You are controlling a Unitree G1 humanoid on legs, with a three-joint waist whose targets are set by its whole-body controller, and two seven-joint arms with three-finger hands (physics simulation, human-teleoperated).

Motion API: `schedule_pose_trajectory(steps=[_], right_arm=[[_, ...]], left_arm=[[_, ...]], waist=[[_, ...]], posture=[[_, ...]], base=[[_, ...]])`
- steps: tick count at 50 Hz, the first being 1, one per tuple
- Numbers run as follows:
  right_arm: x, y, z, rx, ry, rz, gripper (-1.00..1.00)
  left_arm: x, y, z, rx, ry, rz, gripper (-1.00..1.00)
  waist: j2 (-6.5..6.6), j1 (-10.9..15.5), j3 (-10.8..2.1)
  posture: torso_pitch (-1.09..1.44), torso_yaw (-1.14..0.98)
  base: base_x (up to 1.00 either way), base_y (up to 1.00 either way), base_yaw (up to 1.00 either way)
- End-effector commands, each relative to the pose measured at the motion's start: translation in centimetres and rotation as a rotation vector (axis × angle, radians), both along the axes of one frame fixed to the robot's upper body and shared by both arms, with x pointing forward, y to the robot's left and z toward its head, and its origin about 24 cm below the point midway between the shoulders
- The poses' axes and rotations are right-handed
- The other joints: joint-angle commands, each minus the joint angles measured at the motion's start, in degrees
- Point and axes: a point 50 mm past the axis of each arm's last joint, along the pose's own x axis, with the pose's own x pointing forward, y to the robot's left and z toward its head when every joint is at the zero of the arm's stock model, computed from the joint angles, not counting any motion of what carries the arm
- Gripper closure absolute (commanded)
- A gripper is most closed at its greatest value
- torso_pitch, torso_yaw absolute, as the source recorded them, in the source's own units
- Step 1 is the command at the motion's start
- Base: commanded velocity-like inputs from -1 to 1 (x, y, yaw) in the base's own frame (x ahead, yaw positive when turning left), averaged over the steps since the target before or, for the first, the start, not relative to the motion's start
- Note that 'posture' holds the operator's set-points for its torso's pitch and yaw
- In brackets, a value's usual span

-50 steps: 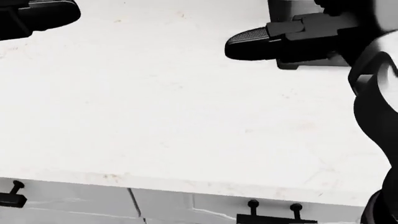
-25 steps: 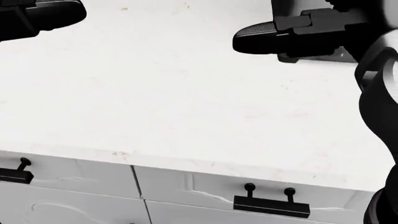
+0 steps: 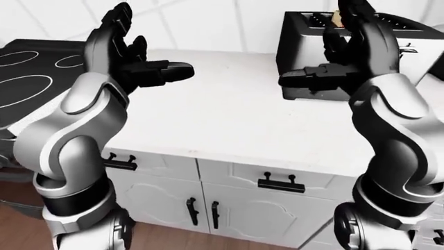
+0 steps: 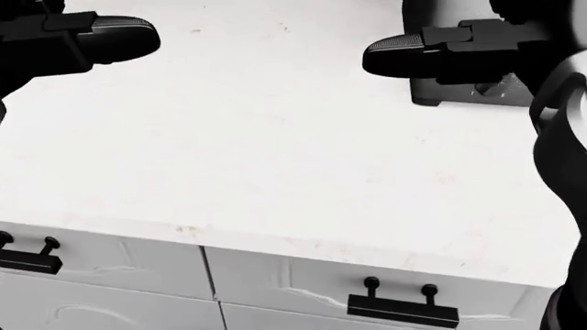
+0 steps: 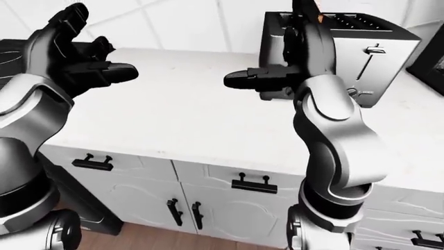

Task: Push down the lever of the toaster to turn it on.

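Observation:
The silver toaster (image 5: 347, 57) with a dark top stands on the white counter at the upper right. Its lever (image 5: 375, 50) sits at the top of its slot on the face turned towards me. My right hand (image 5: 277, 52) is open, fingers up and thumb pointing left. It hangs before the toaster's left end, apart from the lever. My left hand (image 3: 135, 52) is open and empty over the counter's left part. In the head view only both thumbs and the toaster's base (image 4: 468, 91) show.
The white counter (image 4: 275, 151) carries the toaster. A black stove top (image 3: 27, 67) adjoins it on the left. Drawers and doors with black handles (image 4: 402, 309) lie below the counter edge. A dark appliance (image 5: 430, 60) stands right of the toaster.
The head view has shifted, so the counter edge sits higher and more of the drawers show. My left thumb has come further in from the left. My right thumb has edged right.

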Motion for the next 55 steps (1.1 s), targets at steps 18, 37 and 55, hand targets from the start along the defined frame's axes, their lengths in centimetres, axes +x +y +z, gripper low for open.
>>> schedule_pose_trajectory(steps=[18,37,55], right_arm=[[-0.5,-0.2,1.4,0.000,-0.085,-0.008,-1.00],[0.0,-0.7,0.8,0.007,-0.072,-0.020,-1.00],[2.0,-1.3,-0.6,-0.004,-0.049,-0.036,-1.00]], left_arm=[[0.0,-0.7,0.4,0.005,-0.068,-0.017,-1.00],[0.3,-1.1,-0.2,0.006,-0.061,-0.028,-1.00],[0.2,-0.9,0.3,0.001,-0.087,-0.026,-1.00]], waist=[[-0.35,0.3,-8.00],[-0.78,1.1,-15.77],[-0.76,1.2,-17.41]], posture=[[-0.31,0.00],[-0.48,0.00],[-0.51,0.00]], base=[[0.00,0.00,0.00],[0.00,0.00,0.00],[0.00,0.00,0.00]])
